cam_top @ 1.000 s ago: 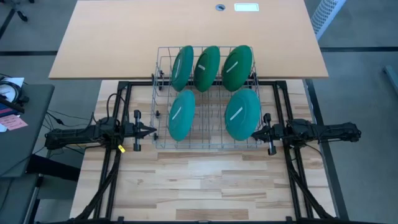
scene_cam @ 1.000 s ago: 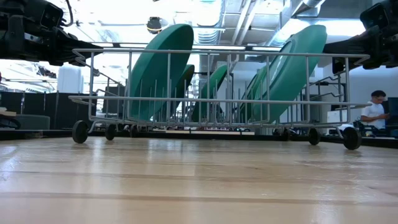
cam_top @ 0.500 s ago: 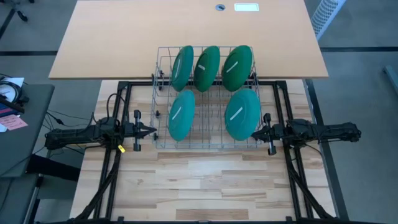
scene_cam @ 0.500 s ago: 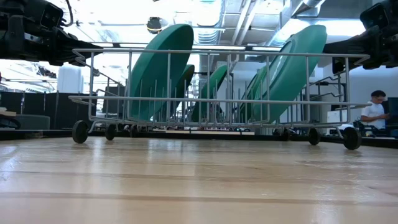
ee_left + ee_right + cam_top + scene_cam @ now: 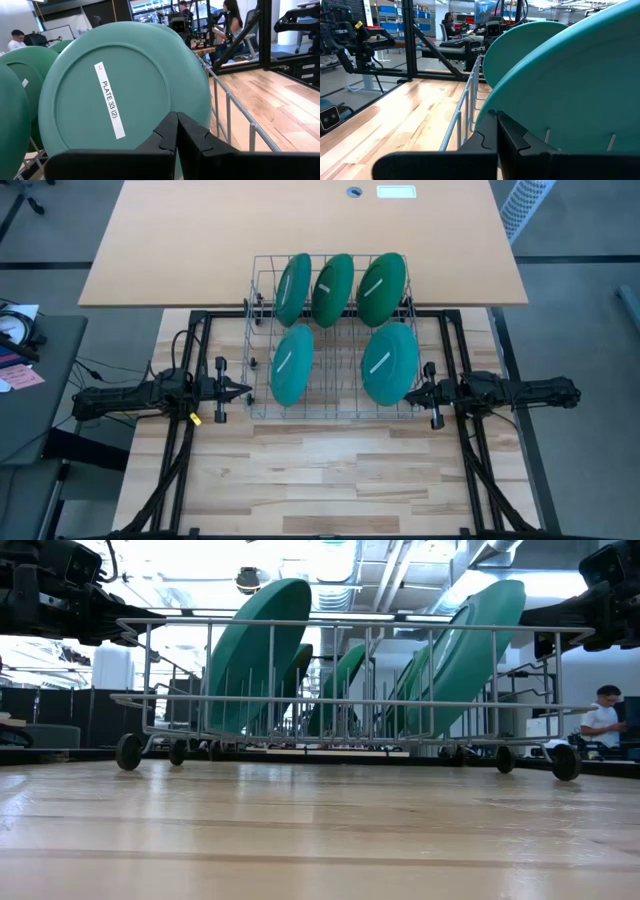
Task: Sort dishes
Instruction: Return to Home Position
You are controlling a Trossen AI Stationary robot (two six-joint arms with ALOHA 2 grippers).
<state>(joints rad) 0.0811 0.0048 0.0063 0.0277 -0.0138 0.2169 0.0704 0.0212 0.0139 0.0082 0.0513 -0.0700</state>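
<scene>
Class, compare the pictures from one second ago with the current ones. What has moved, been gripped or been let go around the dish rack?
Nothing visibly changed. The five plates stand in the rack as before. The left end effector and the right end effector remain shut and empty, one at each side of the rack.

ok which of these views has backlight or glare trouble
Low view: bright ceiling lights behind the wire rack wash out the top of the picture, and the tabletop carries a pale sheen. High view: even light, no hot spots on the plates. Left wrist view: the labelled plate is evenly lit, no glare on its label.
</scene>
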